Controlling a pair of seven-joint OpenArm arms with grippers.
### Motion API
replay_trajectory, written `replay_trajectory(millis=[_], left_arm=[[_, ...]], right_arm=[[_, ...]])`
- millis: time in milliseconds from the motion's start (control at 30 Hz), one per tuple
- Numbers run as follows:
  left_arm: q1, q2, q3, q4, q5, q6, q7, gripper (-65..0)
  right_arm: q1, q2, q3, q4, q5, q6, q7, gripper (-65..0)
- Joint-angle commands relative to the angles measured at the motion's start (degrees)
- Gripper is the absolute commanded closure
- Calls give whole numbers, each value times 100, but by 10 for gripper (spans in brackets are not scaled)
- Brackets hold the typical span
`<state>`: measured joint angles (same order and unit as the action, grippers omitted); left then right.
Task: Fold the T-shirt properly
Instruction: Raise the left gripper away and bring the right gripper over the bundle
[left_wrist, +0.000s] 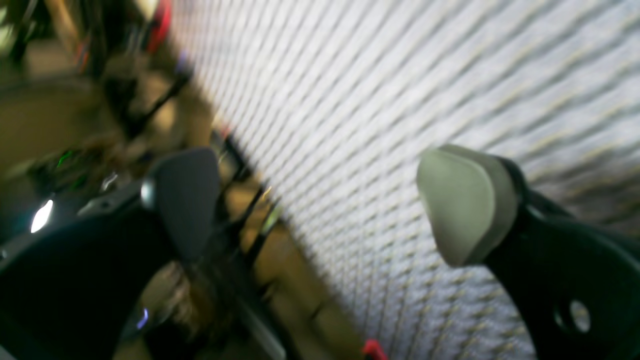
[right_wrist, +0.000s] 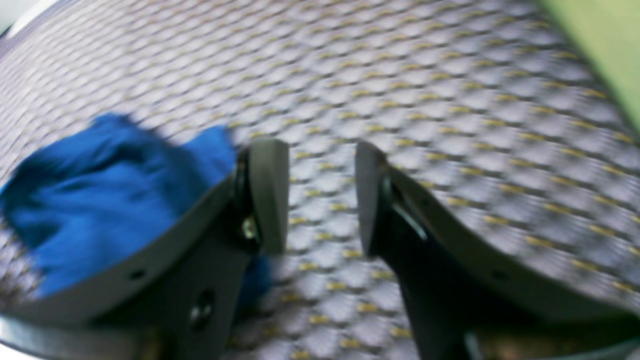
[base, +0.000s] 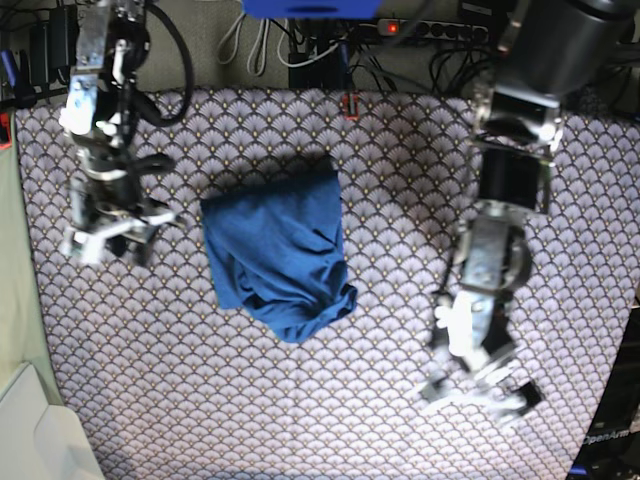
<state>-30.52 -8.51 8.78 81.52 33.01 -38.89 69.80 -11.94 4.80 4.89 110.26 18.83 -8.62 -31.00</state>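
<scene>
One T-shirt (base: 278, 250) lies on the tablecloth (base: 400, 200), a little toward the far edge and roughly midway between the two side edges. It is plain medium blue, soft and rumpled, gathered into a compact bundle with creases across it and a rounded lump at its near corner; no sleeve sticks out clearly. Two arms hang over the cloth, one at each side, both well apart from the shirt. The left gripper (base: 480, 392) is near the near edge with its fingers spread wide and nothing between them. The right gripper (base: 105, 240) has its fingers partly apart, bare tablecloth showing in the gap, holding nothing.
</scene>
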Motion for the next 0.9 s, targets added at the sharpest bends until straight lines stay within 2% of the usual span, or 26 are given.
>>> replay_trajectory(millis=[0, 233, 300, 367, 500, 633, 867], left_arm=[[-3, -164, -12, 73, 193, 8, -4, -650], [1017, -1052, 6, 301, 1230, 8, -39, -650], [1263, -1281, -64, 424, 1415, -1, -39, -650], [1474, -1448, -249, 635, 1477, -27, -4, -650], [1747, -1650, -618, 1022, 1494, -45, 22, -650], [2037, -1729, -891, 1268, 1494, -45, 22, -650], [2230, -1799, -900, 1242, 1494, -45, -31, -650]], right_arm=[[126, 35, -97, 117, -24, 40, 160, -231], [610, 17, -1179, 82, -24, 40, 177, -229], [715, 8, -1460, 82, -32, 40, 160, -200], [751, -97, -1609, 20, -32, 40, 160, -136], [715, -282, -1609, -533, -32, 40, 160, -9], [636, -300, -1618, -1105, -24, 40, 195, 0], [337, -194, -1460, -1791, -24, 40, 230, 0]])
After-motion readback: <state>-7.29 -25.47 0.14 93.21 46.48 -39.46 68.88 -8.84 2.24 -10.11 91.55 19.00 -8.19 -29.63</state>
